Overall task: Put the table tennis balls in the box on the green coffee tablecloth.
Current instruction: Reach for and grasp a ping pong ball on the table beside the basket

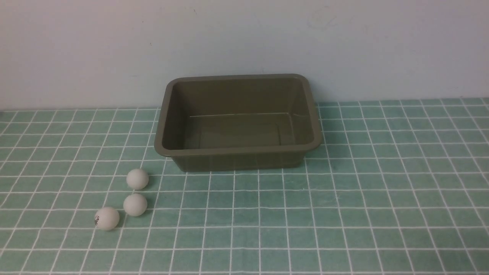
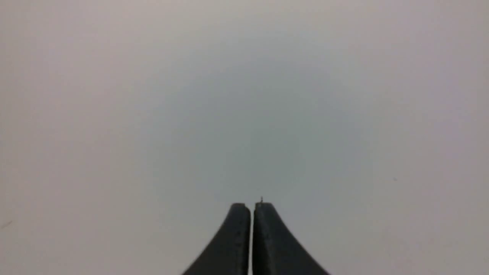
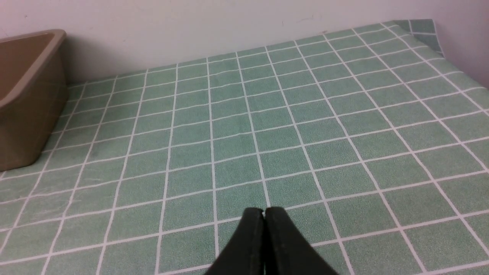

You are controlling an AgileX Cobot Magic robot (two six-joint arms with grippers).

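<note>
Table tennis balls, three of them, lie on the green coffee tablecloth. They are toward its left edge and closer to its near edge than the box is. All three are small and white, and all three are outside the box.

The far ball sits near the box's near left corner but does not touch it. The middle ball is just beside the far ball, a bit closer to the near edge, with a thin gap between them. The marked ball lies closest to the near edge and the left edge. It is just beside the middle ball and has a small dark mark on its side.

The box is olive-brown with round corners and an open top, and its bare floor shows. It stands upright at the far edge of the cloth, close to the pale wall, about halfway between the left and right edges.

The left gripper is pinched tight with only a hair-thin line between its two dark fingers, and it grasps nothing. Behind it the left wrist view shows only a blurry pale grey. That may be the wall, but I cannot be sure.

The right gripper is also squeezed together and grasps nothing. It hangs over the bare green squares of the cloth, and one corner of the box shows well apart from it.
</note>
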